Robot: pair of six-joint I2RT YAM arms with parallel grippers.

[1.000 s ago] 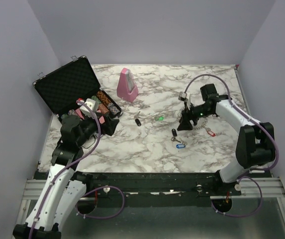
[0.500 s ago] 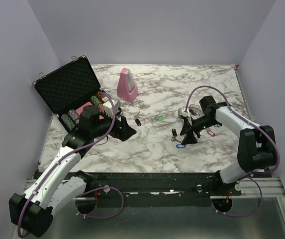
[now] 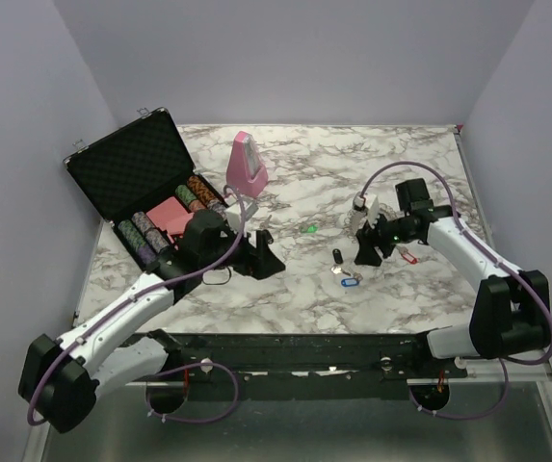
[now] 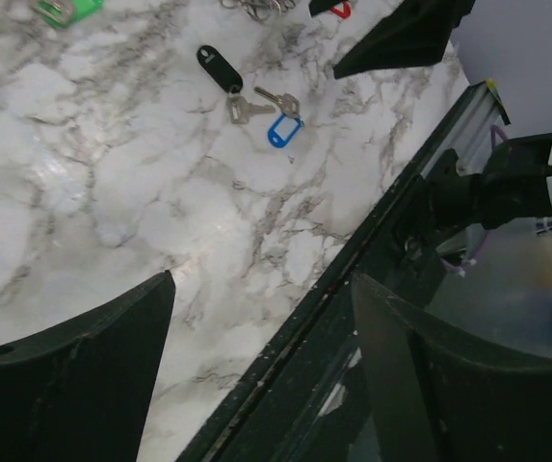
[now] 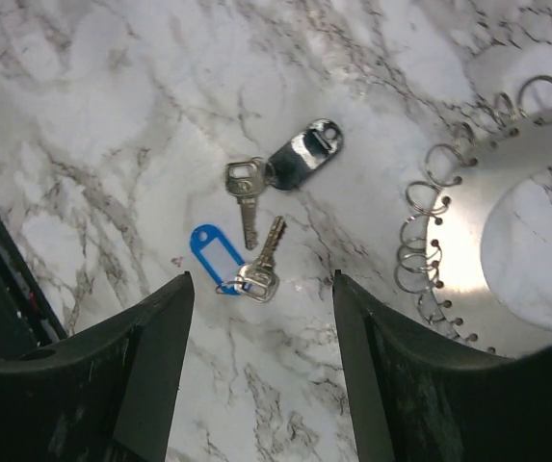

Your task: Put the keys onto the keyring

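silver blue-tagged key (image 5: 254, 277) and black-tagged key (image 5: 300, 159) lie under right gripper (image 3: 368, 252), jaws spread wide, empty. keyring (image 5: 459, 241) just beside. centre over one key only, pinch head, keep blade free for ring. left gripper (image 4: 261, 289) gaping, empty, well apart from keys.

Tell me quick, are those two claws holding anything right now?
Left gripper: open, holding nothing.
Right gripper: open, holding nothing, poised over the blue-tagged key.
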